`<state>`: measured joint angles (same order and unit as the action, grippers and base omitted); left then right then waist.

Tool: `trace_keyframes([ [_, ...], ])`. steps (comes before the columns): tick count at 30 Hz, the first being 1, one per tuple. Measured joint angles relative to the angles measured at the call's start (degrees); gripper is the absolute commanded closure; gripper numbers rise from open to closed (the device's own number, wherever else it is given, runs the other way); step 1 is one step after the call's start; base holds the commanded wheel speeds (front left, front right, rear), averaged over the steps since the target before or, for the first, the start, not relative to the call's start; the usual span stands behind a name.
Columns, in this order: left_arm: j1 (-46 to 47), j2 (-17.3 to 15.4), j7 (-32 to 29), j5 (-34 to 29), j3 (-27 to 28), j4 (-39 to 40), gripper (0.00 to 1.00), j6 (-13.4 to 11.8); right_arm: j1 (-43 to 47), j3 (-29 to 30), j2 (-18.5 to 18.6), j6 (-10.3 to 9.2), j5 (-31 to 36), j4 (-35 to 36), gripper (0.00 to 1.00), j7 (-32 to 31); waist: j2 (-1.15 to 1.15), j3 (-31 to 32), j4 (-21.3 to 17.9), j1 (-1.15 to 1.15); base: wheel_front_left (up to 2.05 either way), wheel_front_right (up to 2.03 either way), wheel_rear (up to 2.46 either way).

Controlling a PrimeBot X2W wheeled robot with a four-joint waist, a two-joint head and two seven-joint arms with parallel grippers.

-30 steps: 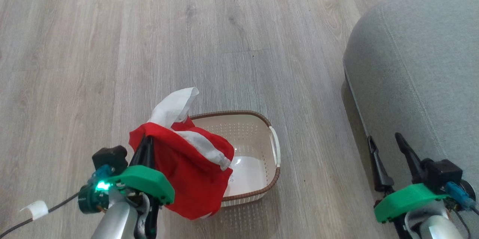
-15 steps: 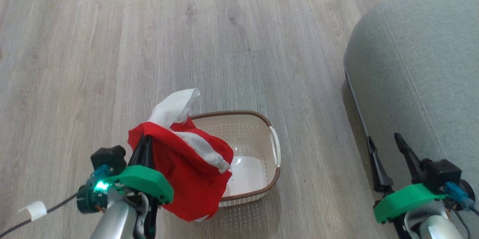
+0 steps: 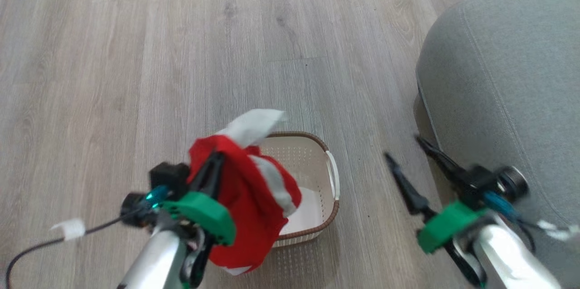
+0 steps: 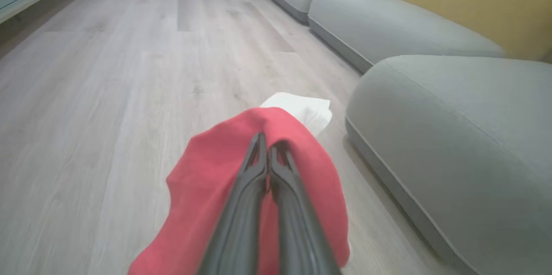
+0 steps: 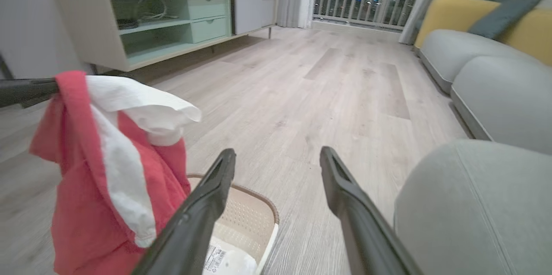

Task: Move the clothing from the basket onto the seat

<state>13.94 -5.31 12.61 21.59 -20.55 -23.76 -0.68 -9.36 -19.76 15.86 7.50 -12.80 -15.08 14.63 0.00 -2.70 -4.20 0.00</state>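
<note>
Clothing [image 3: 244, 203], a bright red garment with white stripes and trim, hangs bunched from the left gripper [image 3: 216, 158] over the left end of the basket [image 3: 312, 138]. It is lifted out of the basket's hollow. Its lowest fold overlaps the near left rim in the head view, and whether it touches there cannot be told.

Pale wood-plank floor [image 3: 181, 53] stretches all round the basket. The seat [image 3: 512, 80], a large light grey upholstered cushion with a stitched seam, stands to the right of the basket, apart from it, with bare floor between. The garment is not on it.

The basket itself sits on the floor, cream and perforated, with a brown woven-look rim and a white handle [image 3: 334, 175] on its right side. In the right wrist view its inside [image 5: 250, 214] shows a label sticker [image 5: 214, 257] on the bottom.

In the left wrist view the left gripper [image 4: 268, 145] has its two dark fingers pressed together, pinching a fold of the red cloth [image 4: 207, 167], which drapes to both sides of them. A white flap sticks out past the tips.

The right gripper [image 3: 403, 147] hangs to the right of the basket, between it and the seat, blurred in the head view. Its fingers stand wide apart with nothing between them [image 5: 277, 154].

A dark cable with a white tag [image 3: 68, 229] trails well left of the basket.
</note>
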Motion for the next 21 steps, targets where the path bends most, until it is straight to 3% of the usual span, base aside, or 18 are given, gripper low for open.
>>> trace_keyframes([
  [9,4.1,0.4,-1.8,-2.3,-8.5,1.3,1.00,5.5,-14.5,-20.9,6.5,0.01,-6.5,-2.9,0.00,0.0,0.00,-0.1,1.2,0.01,0.00,0.00,0.00],
  [21,7.8,1.1,-1.8,-2.1,-17.4,2.5,1.00,7.6,-24.5,-37.9,9.3,0.01,-14.9,-5.1,0.00,0.0,0.00,-0.8,2.3,0.01,0.00,0.00,0.00],
])
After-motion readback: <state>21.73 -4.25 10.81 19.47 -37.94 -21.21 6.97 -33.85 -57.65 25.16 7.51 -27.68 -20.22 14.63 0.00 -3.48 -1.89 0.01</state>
